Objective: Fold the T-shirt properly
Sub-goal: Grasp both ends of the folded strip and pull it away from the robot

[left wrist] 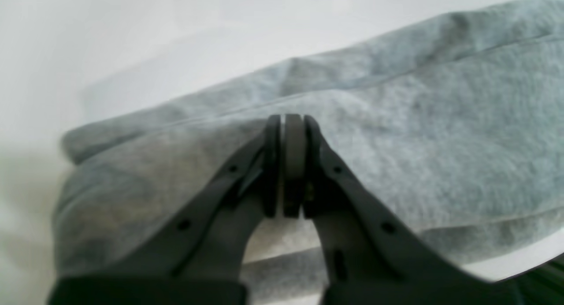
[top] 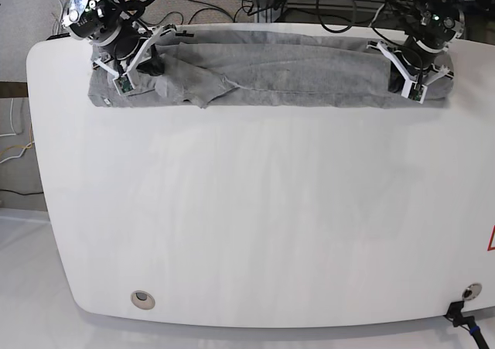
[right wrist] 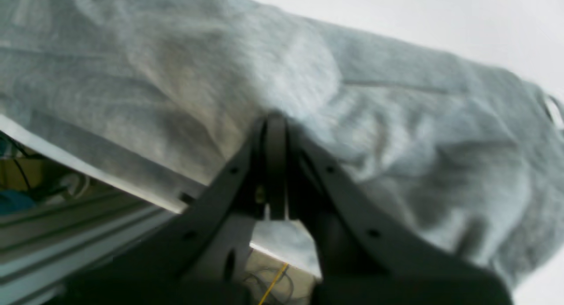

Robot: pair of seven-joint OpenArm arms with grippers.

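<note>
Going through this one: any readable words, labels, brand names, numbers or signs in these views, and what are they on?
No readable text in any view.
Red triangular mark at the table's edge: cut off by the frame, nothing legible.
Small dark mark at the far edge of the T-shirt: too small to read.
Both wrist views: blurred grey fabric and dark gripper parts, no lettering.

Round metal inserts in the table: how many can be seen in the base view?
2. One round insert sits near the table's front-left corner, the other round insert near its front-right corner. The T-shirt may hide more.
</note>
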